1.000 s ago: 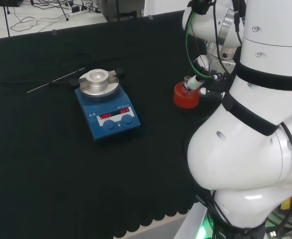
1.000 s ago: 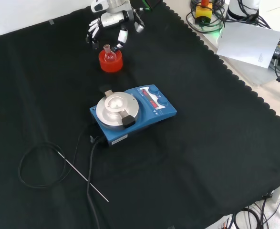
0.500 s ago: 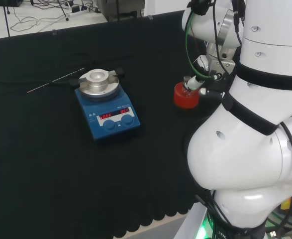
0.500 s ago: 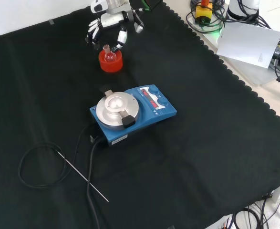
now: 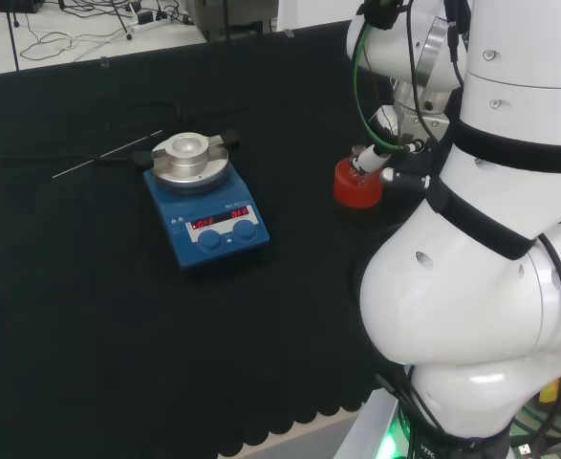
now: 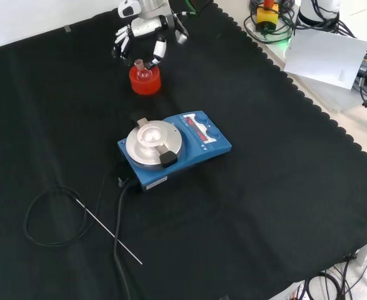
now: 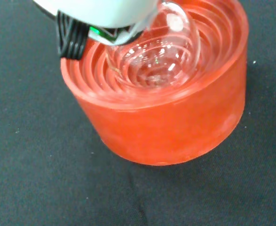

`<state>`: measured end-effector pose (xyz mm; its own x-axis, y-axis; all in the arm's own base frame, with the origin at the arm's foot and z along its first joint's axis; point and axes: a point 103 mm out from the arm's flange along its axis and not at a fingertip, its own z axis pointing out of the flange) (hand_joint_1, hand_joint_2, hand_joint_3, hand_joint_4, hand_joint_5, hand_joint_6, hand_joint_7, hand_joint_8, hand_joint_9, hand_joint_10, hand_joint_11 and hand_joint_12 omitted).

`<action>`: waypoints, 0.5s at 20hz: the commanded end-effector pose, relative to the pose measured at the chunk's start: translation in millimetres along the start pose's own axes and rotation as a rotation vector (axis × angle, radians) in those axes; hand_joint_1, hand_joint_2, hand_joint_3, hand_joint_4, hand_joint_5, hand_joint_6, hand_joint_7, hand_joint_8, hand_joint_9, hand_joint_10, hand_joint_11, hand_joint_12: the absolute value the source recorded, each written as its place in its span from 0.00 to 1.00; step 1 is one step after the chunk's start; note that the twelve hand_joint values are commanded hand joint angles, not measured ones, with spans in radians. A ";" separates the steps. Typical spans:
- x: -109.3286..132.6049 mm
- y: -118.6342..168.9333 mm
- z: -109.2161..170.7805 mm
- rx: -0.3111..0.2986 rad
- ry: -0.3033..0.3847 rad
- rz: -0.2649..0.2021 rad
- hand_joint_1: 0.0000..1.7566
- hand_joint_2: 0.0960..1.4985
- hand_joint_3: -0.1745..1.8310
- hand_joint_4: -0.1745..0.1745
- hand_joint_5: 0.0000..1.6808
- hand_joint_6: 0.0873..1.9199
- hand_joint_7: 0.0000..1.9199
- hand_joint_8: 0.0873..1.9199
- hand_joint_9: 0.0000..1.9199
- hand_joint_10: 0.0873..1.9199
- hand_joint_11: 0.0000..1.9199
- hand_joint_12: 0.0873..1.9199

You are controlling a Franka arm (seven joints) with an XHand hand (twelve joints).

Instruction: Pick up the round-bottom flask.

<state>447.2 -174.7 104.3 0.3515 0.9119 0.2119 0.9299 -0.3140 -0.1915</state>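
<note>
— Front view first: what are the fingers [image 6: 160, 50] doing?

— They are bent more than halfway and slowly closing, gripping nothing. The black and white hand [image 6: 147, 28] comes in from the top of that view, its fingertips reaching down on either side of the neck of the small clear glass round-bottom flask [image 6: 143, 70]. Whether a fingertip touches the glass, I cannot tell.

— And the flask itself?

— One flask, upright, seated in one red ribbed ring stand [image 6: 145, 81] on the black cloth [image 6: 283, 187]. The wrist view shows its round bulb [image 7: 159, 59] resting in the stepped hollow of the stand [image 7: 175, 117], with a blurred white part of the hand [image 7: 100, 9] just above it. In the head view the stand [image 5: 357, 186] sits just left of the white arm links [image 5: 490, 287], with the hand [image 5: 371, 158] right over it.

— What else is on the bench?

— One blue magnetic stirrer with a round silver top plate [image 6: 174, 147], nearer the camera than the stand in the front view and apart from it. One black cable [image 6: 117, 219] runs from the stirrer's side toward the bottom edge, and one more black cable lies in a loop [image 6: 52, 215] at the left. One thin metal rod [image 6: 108, 231] lies slanted across the cloth beside that loop. In the head view the stirrer [image 5: 204, 201] stands well left of the stand, the rod [image 5: 103, 156] behind it.
</note>
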 end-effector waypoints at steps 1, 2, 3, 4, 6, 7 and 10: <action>0.5 0.7 -1.6 0.003 0.006 -0.003 0.57 0.36 0.44 0.32 0.46 0.37 0.16 0.34 0.28 0.32 0.10 0.71; 0.3 0.7 -1.6 0.003 0.004 -0.004 0.57 0.36 0.44 0.32 0.46 0.37 0.16 0.34 0.28 0.31 0.10 0.71; 0.6 0.6 -1.4 0.002 0.003 -0.003 0.57 0.36 0.44 0.32 0.46 0.38 0.16 0.34 0.28 0.31 0.10 0.71; 1.7 0.3 -0.8 0.003 0.000 -0.002 0.57 0.36 0.44 0.32 0.46 0.38 0.16 0.34 0.28 0.31 0.10 0.71; 5.4 0.1 0.8 0.006 -0.004 -0.001 0.57 0.36 0.44 0.31 0.47 0.38 0.16 0.34 0.28 0.31 0.10 0.71; 6.7 0.1 1.5 0.007 -0.005 -0.001 0.57 0.36 0.44 0.31 0.46 0.38 0.16 0.34 0.28 0.31 0.10 0.71; 8.9 0.9 2.5 0.012 -0.005 -0.004 0.57 0.36 0.44 0.31 0.46 0.38 0.16 0.34 0.28 0.31 0.10 0.71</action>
<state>449.9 -168.4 104.3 0.3504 0.9130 0.2091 0.9293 -0.3111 -0.1988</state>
